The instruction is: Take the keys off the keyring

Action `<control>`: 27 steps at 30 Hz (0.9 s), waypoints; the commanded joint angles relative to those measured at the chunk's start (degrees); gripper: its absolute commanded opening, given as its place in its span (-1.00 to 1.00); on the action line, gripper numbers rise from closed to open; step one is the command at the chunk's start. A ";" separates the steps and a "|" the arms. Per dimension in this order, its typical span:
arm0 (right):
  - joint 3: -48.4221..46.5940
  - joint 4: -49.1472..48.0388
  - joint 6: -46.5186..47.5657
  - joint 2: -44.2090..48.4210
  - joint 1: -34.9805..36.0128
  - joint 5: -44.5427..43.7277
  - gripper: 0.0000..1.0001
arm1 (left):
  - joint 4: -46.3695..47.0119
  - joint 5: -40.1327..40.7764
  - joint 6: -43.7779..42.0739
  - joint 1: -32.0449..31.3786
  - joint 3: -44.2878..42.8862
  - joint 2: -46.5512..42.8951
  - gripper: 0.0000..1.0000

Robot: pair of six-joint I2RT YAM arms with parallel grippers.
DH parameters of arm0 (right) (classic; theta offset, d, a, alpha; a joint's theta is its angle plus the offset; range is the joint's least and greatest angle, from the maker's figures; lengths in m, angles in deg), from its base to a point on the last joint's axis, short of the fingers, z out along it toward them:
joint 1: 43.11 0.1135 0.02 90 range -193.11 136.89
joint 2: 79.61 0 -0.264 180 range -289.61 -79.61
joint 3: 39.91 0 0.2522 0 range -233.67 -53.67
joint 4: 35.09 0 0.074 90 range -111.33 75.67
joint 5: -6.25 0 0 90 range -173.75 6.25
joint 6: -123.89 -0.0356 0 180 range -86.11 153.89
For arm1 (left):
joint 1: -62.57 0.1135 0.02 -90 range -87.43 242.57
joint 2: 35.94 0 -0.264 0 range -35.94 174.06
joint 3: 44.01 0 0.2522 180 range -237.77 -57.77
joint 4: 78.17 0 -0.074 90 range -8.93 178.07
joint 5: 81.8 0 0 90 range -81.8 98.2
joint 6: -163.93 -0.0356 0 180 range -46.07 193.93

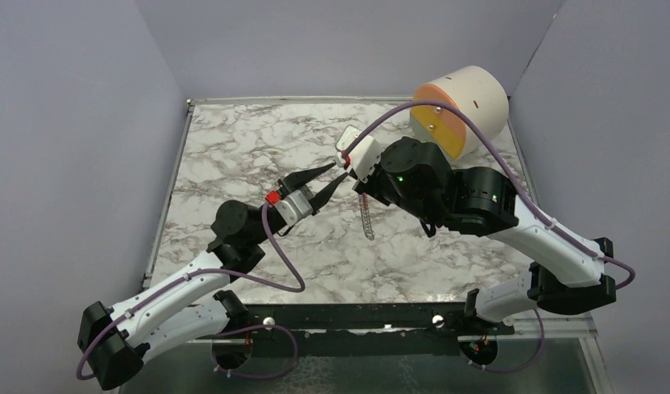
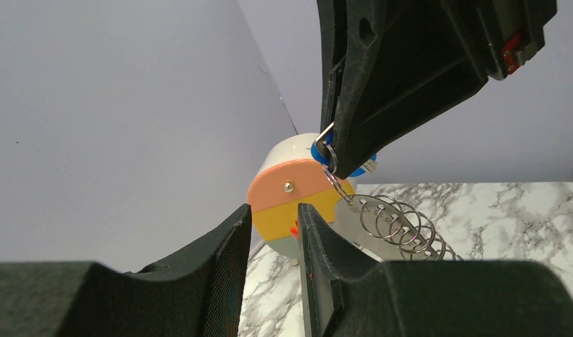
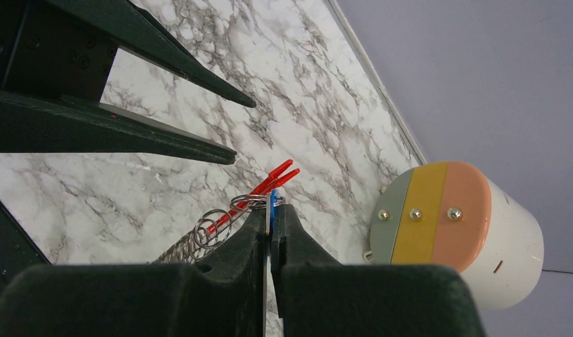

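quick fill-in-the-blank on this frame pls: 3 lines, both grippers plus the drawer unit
1. The right gripper is shut on a key with a ____ head.
2. The left gripper holds nothing; its jaws are ____.
3. The round drawer unit stands at the far ____ corner of the table.

Missing words: blue; open; right.

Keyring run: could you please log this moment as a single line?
right gripper: shut on blue-headed key | left gripper: open, empty, near keyring | keyring: silver, hanging by the held key
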 commanded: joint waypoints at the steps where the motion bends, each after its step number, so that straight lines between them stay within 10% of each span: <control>1: -1.05 -2.35 0.57 0.03 0.55 0.53 -0.99 | 4.29 -2.90 2.04 0.01 -1.00 -0.23 -0.35; 27: -5.73 0.82 0.46 -2.85 2.48 -4.77 -0.99 | 6.09 -10.76 5.59 0.00 -2.19 3.22 -0.36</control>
